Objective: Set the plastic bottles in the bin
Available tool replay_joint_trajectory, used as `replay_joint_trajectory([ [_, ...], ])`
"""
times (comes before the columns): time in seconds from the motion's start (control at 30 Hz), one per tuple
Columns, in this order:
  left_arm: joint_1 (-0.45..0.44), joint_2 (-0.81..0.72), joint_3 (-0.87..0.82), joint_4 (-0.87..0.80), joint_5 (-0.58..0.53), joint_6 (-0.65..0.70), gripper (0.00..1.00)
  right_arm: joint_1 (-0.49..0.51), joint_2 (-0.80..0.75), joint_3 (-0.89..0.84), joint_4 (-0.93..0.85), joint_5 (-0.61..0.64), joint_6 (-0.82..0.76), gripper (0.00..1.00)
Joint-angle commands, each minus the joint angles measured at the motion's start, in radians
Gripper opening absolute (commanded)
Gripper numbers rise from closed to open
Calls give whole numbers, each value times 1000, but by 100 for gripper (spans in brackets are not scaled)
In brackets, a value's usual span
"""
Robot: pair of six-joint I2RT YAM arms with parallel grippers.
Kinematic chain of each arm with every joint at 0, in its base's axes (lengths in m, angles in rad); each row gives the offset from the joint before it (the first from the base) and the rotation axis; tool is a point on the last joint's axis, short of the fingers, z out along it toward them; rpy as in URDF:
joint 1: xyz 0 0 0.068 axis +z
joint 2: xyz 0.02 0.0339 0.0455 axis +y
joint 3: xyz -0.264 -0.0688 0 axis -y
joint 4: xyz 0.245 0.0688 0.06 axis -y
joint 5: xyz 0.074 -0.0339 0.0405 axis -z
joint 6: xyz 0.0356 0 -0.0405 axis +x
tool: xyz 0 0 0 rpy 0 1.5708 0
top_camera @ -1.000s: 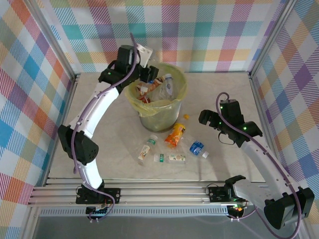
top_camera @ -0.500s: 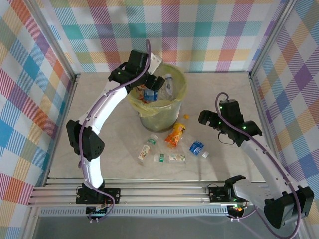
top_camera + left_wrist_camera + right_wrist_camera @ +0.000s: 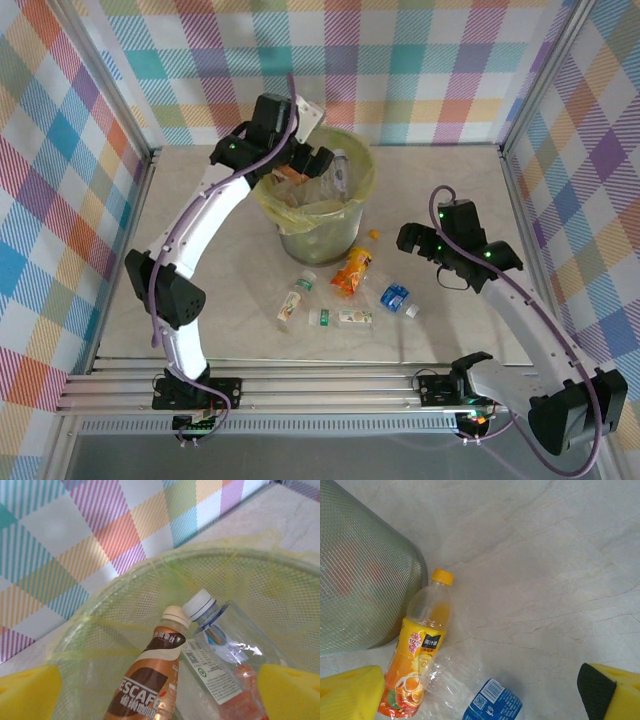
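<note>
From above: the left gripper hangs released over the bin. The right gripper, spread and empty, is nearer the orange bottle at the bin's foot.
Left wrist: a brown bottle lies inside the bin.
Right wrist: the orange bottle, cap by the bin, lies across the jaws' closing line.

bin: mesh wall, yellow-green liner | inside: brown coffee bottle against clear white-capped bottle | left claw: spread wide
</note>
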Motion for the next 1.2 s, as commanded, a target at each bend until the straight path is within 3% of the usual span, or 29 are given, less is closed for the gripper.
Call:
replay_joint_trajectory([
  [0.0, -11, -137, -51, 49, -31, -61, 100, -7, 15, 27, -14, -16, -22, 100],
  [0.3, -11, -437, -346, 193, -172, -212, 100, -7, 44, 47, -28, -37, -32, 100],
  [0.6, -9, -778, -761, 357, -271, -422, 100, -7, 44, 41, -60, -77, -81, 100],
  [1.0, -9, -1012, -1113, 333, -441, -628, 100, -6, 35, 4, -87, -125, -131, 100],
  [1.17, -8, -1078, -1247, 370, -446, -685, 100, 3, 30, -19, -86, -146, -150, 100],
])
